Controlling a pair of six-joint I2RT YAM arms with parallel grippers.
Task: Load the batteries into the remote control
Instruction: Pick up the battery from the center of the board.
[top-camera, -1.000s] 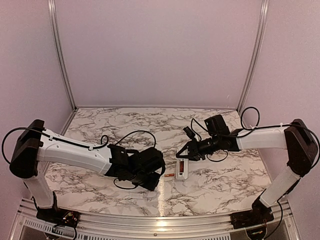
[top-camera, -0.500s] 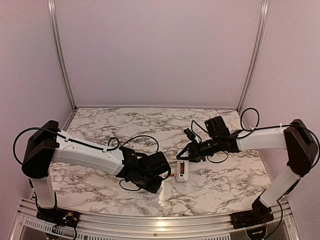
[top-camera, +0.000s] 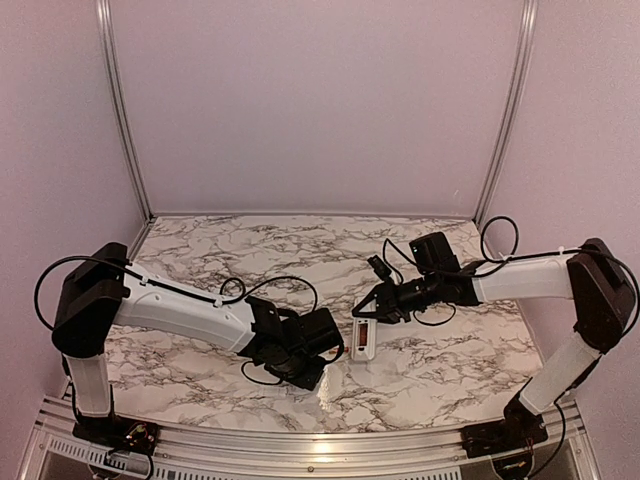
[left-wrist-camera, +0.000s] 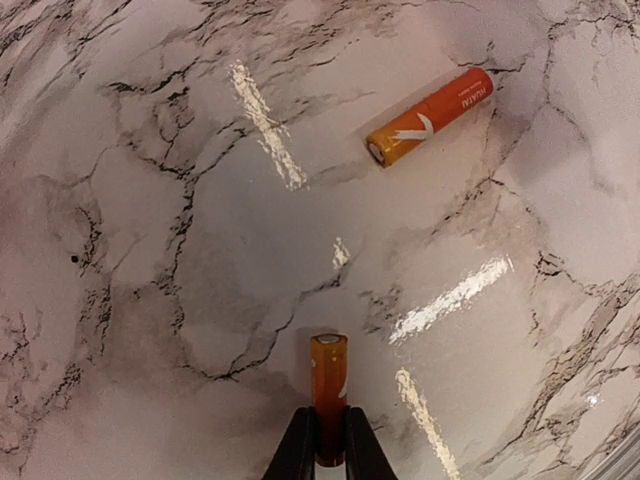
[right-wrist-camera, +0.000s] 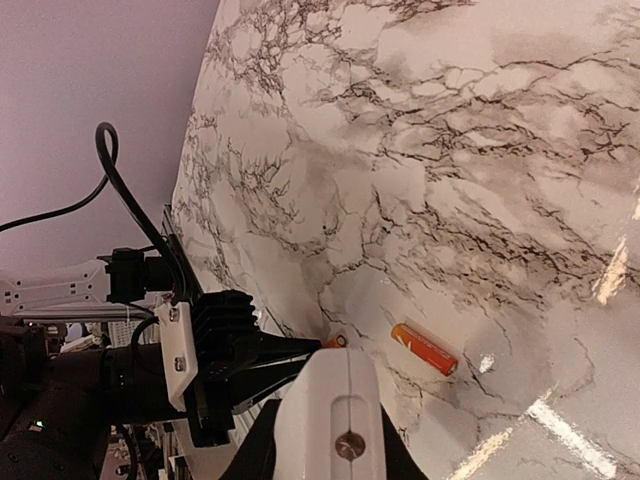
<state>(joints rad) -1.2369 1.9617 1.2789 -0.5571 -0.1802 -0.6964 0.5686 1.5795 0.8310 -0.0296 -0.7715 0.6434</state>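
The left claw (left-wrist-camera: 326, 436) is now closed on a battery (left-wrist-camera: 328, 372), pinching its near end between the two dark fingers (left-wrist-camera: 300, 445), with the pale silvery end pointing away from the wrist. A second ago this claw stood partly open. I cannot tell whether the battery rests on the bench (top-camera: 250, 245) or is just above it. The second battery (left-wrist-camera: 430, 117) lies free on the marble top, apart from the first and turned at an angle to it.

Seen from above, the left arm (top-camera: 190, 315) has reached further to the right than before, and its claw now sits just beside the near left edge of the remote (top-camera: 363, 342).

The right claw (top-camera: 368, 313) is at the far end of the remote, in nearly the same place as a second ago. In its own wrist view the white bar sits between its fingers with the back side up, so it is gripping the remote. The remote has not shifted on the bench, and the free battery lies near its left side.
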